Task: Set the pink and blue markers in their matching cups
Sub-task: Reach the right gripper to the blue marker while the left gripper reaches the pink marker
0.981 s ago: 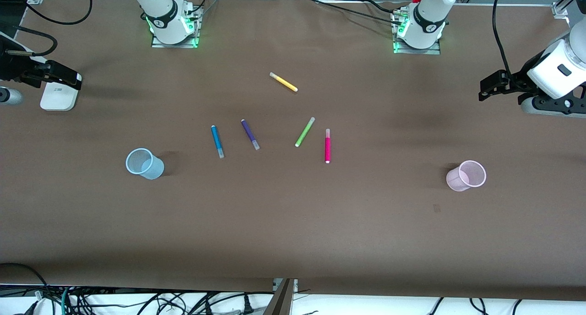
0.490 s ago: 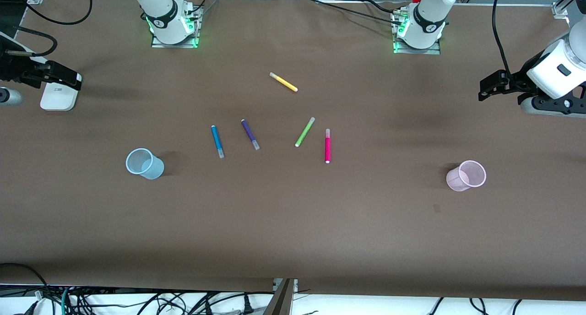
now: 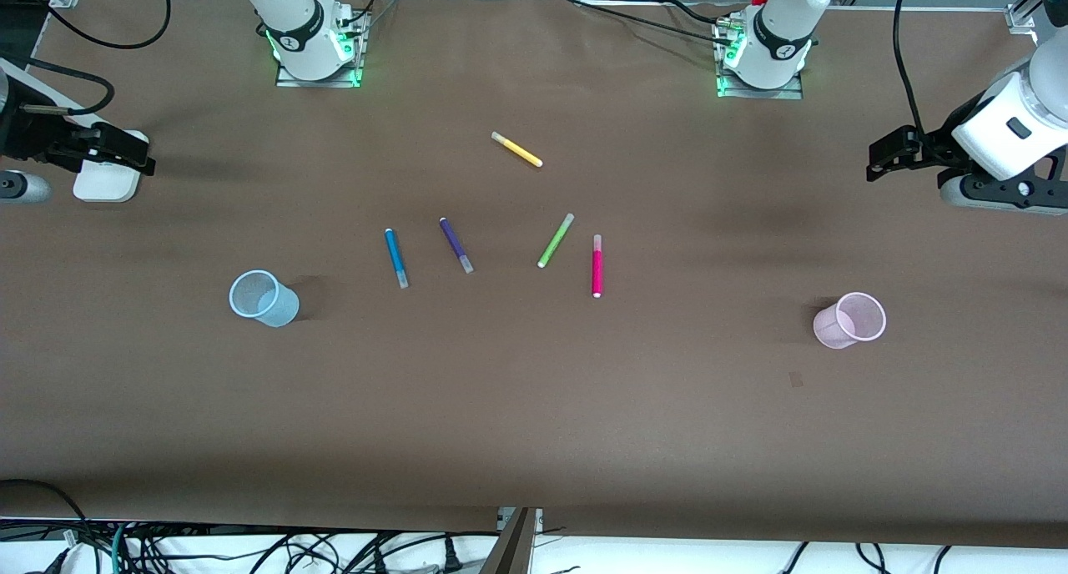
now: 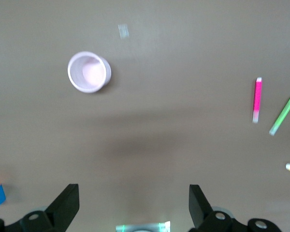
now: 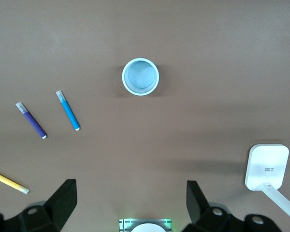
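My left gripper [image 3: 876,158] and right gripper [image 3: 138,153] hang spread and empty over their ends of the table. The blue marker [image 3: 395,258] lies beside the purple marker [image 3: 455,244], the pink marker [image 3: 597,265] beside the green one [image 3: 556,240], with the yellow marker [image 3: 516,149] farther back. The blue cup [image 3: 264,298] and pink cup [image 3: 849,319] stand upright, well apart; a white box [image 3: 104,182] sits under my right gripper.
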{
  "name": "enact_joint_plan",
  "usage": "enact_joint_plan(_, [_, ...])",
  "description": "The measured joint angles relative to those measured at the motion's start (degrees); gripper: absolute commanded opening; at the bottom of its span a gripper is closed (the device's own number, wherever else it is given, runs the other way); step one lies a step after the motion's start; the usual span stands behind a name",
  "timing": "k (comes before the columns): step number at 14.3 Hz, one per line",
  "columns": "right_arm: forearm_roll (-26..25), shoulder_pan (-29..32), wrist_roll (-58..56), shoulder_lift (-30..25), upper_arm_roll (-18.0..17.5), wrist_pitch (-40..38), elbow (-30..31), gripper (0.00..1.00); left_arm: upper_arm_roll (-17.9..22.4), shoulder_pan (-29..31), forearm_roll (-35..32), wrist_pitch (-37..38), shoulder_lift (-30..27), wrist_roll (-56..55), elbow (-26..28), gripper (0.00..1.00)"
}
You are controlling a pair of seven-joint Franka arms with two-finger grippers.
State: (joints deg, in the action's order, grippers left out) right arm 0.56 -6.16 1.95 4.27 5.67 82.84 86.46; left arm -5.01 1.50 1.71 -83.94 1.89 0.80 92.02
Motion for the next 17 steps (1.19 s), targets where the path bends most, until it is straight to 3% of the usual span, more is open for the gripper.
enact_joint_plan(3, [0.48,-0.58,0.0,2.26,-0.65,0.0,0.0,1.0,-1.4,-0.92,0.64,1.17,4.17,0.02,0.26,1.0])
enact_joint_plan(9, [1.1,-6.58,0.12,8.14,-1.15,1.49,0.13,1.0,-2.42,-8.62,0.72,-8.84,15.55,-6.03,0.35,1.0])
enact_joint_plan(12, [1.75,-10.11,0.42,11.73,-1.25,9.16,2.47,1.0,-2.56,-13.43,0.72,-16.03,20.02,-11.91,0.46,1.0])
enact_joint_plan(17, [3.26,-13.09,4.54,14.7,-1.29,28.34,13.89,1.0,-2.61,-19.93,0.72,-29.97,27.79,-18.44,1.98,1.0])
